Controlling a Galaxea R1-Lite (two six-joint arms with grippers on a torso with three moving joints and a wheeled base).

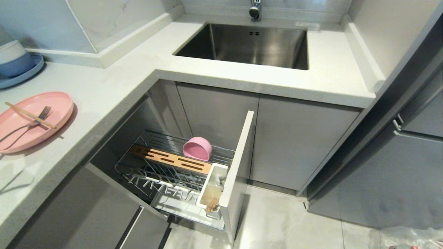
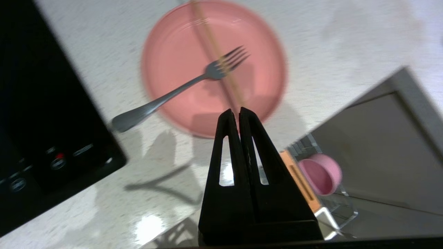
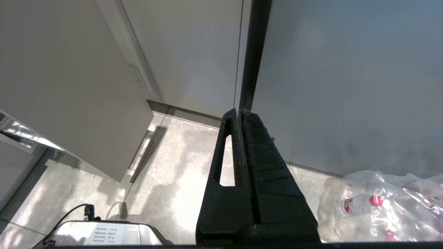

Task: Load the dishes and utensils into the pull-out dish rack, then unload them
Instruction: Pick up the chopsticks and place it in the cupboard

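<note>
Closed, empty jaws of the left gripper are held above the pink plate's near rim on the white worktop. Fork and one chopstick are laid crossed on it. The right gripper, jaws pressed together, is parked over open floor.

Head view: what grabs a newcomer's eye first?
The wide matte pink plate on the white counter's left, with a grey metal fork and a wooden chopstick lying crossed on it. Next, the pink deep bowl tipped on its side in the pulled-out chrome wire rack below.

Small printed lines on white label, seemingly text, too blurred to read
</note>
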